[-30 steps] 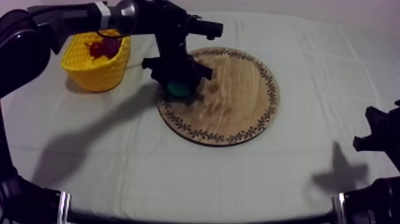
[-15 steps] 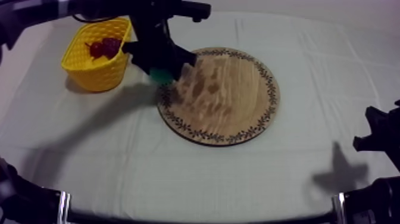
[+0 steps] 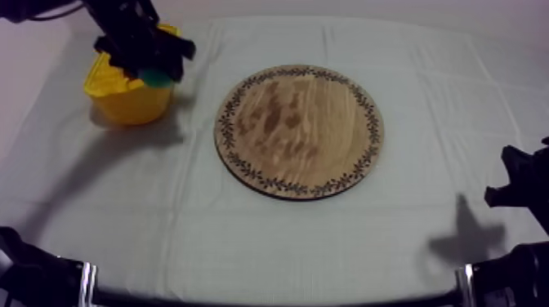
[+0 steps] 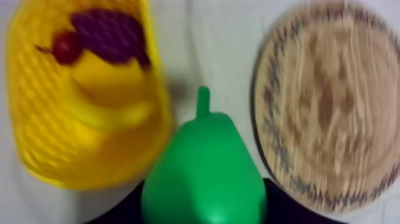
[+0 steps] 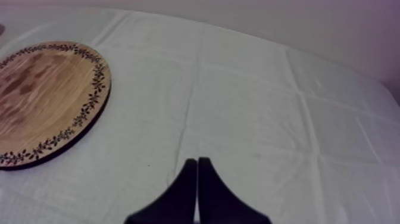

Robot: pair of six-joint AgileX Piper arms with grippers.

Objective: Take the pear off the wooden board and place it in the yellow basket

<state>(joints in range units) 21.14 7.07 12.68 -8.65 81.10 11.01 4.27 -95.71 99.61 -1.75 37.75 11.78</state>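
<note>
The pear (image 4: 205, 173) hangs in the air, pinched by the left gripper (image 3: 149, 64), whose black fingers close round its broad end while the stem points away from the wrist. It is off the board (image 3: 298, 131) and sits at the near rim of the basket (image 3: 122, 102); from the wrist it seems to hang over the cloth (image 4: 178, 53) just beside the basket's wall rather than squarely over the opening. So the carry looks nearly done and the drop is not yet made. The next move calls for a short shift to bring the pear over the middle of the basket, then a release. Grapes (image 4: 110, 36) and a small red fruit (image 4: 65, 46) already lie inside, yet room remains, so only the rim stands in the way. The right gripper (image 5: 196, 179) rests well apart, fingers pressed together on nothing
</note>
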